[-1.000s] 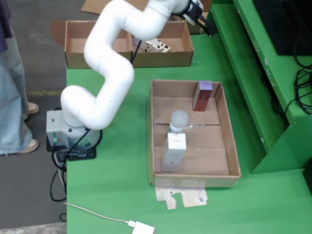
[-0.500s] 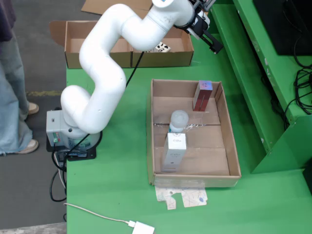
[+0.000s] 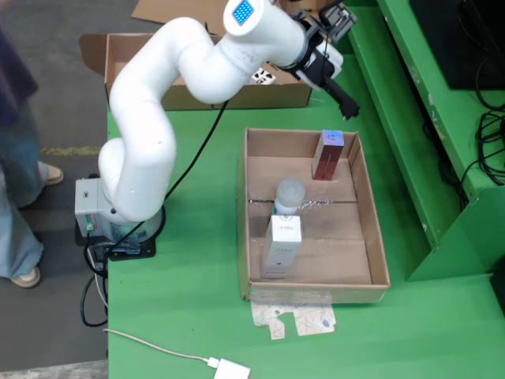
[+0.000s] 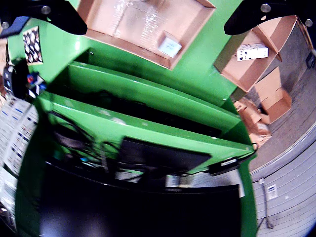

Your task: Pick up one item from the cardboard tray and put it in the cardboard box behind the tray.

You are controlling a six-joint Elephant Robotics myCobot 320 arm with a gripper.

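Observation:
The cardboard tray [image 3: 371, 237] lies on the green table and holds a red-brown carton [image 3: 327, 155], a white carton [image 3: 282, 245] and a bottle with a round pale cap [image 3: 289, 194]. The cardboard box [image 3: 189, 96] stands behind the tray, with a white patterned item [image 3: 264, 76] inside. My gripper [image 3: 344, 65] is in the air beyond the tray's far right corner, next to the box's right end, open and empty. In the wrist view the black fingers [image 4: 54, 16] stand wide apart with nothing between them. The tray [image 4: 106, 37] and the box [image 4: 236, 74] show at the top.
A raised green shelf edge [image 3: 410, 142] runs along the table's right side, with cables [image 3: 485, 150] beyond it. A person [image 3: 16, 158] stands at the left. A white cable and plug [image 3: 229, 369] lie at the front. Paper scraps [image 3: 296, 320] lie in front of the tray.

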